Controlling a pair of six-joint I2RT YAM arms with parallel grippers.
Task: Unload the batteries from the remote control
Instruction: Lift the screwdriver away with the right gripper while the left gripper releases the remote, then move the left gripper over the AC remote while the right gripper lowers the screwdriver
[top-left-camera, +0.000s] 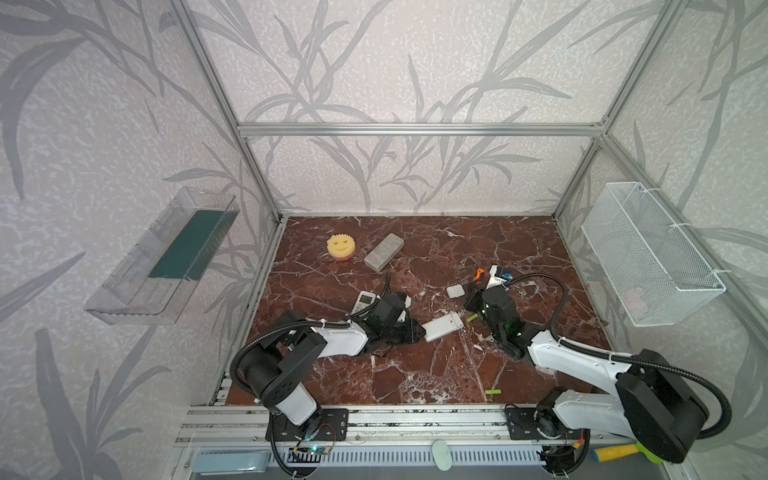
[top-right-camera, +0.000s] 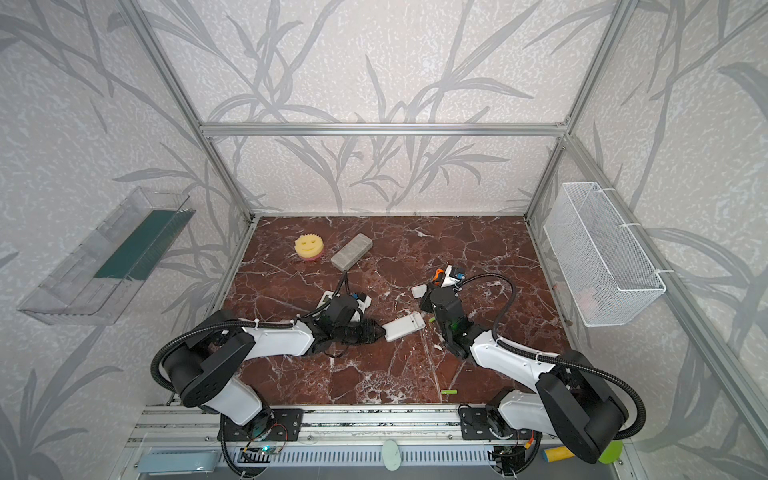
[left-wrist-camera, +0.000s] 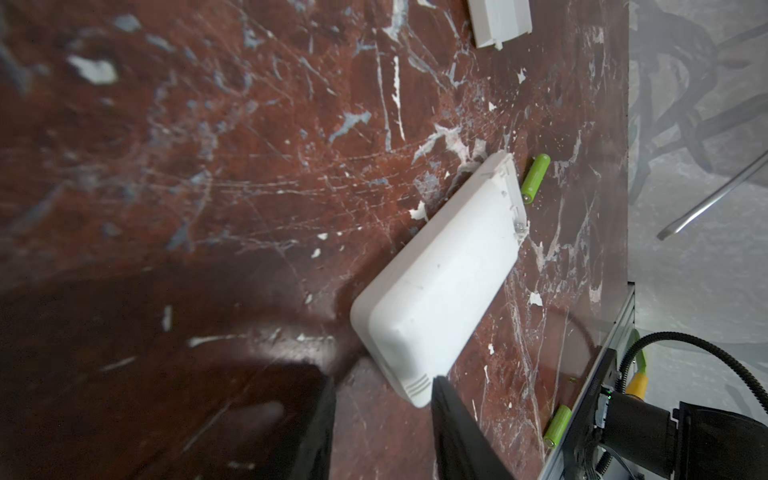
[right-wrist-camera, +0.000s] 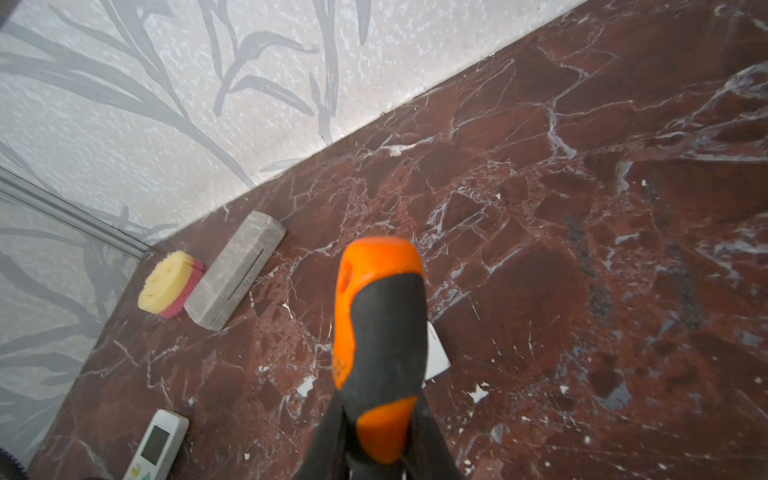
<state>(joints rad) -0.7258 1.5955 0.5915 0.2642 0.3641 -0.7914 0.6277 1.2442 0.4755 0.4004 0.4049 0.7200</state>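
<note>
A white remote control (top-left-camera: 444, 326) (top-right-camera: 404, 326) (left-wrist-camera: 440, 282) lies back up mid-table, its battery end bare. One lime-green battery (top-left-camera: 471, 318) (left-wrist-camera: 536, 178) rests right beside that end. Another battery (top-left-camera: 493, 392) (left-wrist-camera: 557, 426) lies near the front edge. My left gripper (top-left-camera: 419, 332) (left-wrist-camera: 382, 376) is open at the remote's other end, one finger touching its corner. The right gripper (top-left-camera: 474, 289) (right-wrist-camera: 382, 419) is shut on an orange-and-black screwdriver (top-left-camera: 479, 275) (right-wrist-camera: 380, 316), beyond the remote.
A loose white battery cover (top-left-camera: 455, 290) (left-wrist-camera: 503, 20) lies behind the remote. A second remote with a display (top-left-camera: 364, 300) (right-wrist-camera: 160, 444) sits by the left arm. A smiley sponge (top-left-camera: 341, 246) and grey block (top-left-camera: 384, 252) are at the back left. A wire basket (top-left-camera: 648, 253) hangs right.
</note>
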